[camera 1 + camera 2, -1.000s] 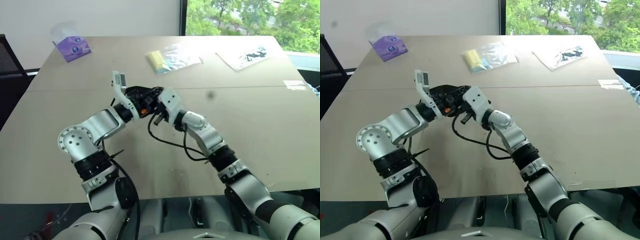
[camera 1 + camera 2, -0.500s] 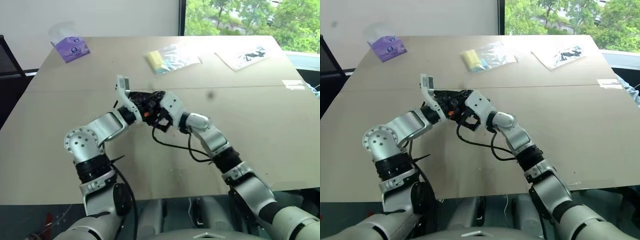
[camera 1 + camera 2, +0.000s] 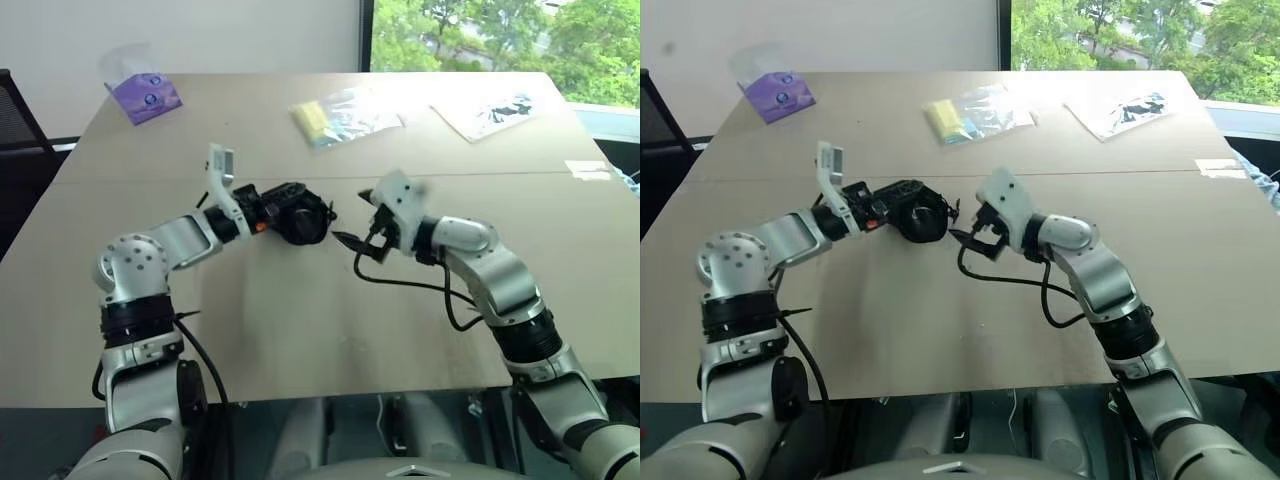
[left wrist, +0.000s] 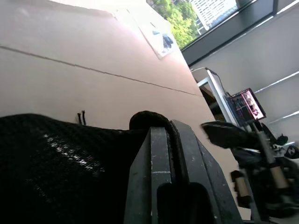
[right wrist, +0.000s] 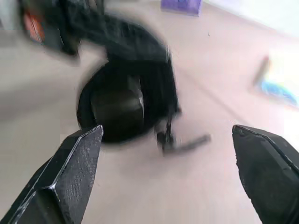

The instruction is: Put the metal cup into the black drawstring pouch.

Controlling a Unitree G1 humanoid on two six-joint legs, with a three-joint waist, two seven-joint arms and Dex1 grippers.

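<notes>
**Pouch held aloft by the left gripper, right gripper released beside it**

A large tan table (image 3: 300,330) is seen spread across the head views, with a seam running across it from side to side. Beyond the seam, three things are laid on the far half: a purple packet (image 3: 146,97) toward the left corner, a clear bag with yellow and blue contents (image 3: 345,112) near the middle, and a clear sleeve with a dark print (image 3: 492,110) toward the right.

Above the middle of the table the black drawstring pouch (image 3: 297,214) is held by the left gripper (image 3: 268,206), whose fingers are clenched on the pouch's fabric. The pouch's mouth is turned toward the right gripper (image 3: 356,236). A rounded grey shape (image 5: 119,106) is seen inside the pouch's round opening in the right wrist view; it is most likely the metal cup, though blur keeps this from being settled. Two short cord ends (image 4: 81,117) are seen hanging beside the pouch.

The right gripper is placed just beside the pouch's mouth, apart from it, and its two fingers (image 5: 65,179) are spread wide with nothing between them.
</notes>
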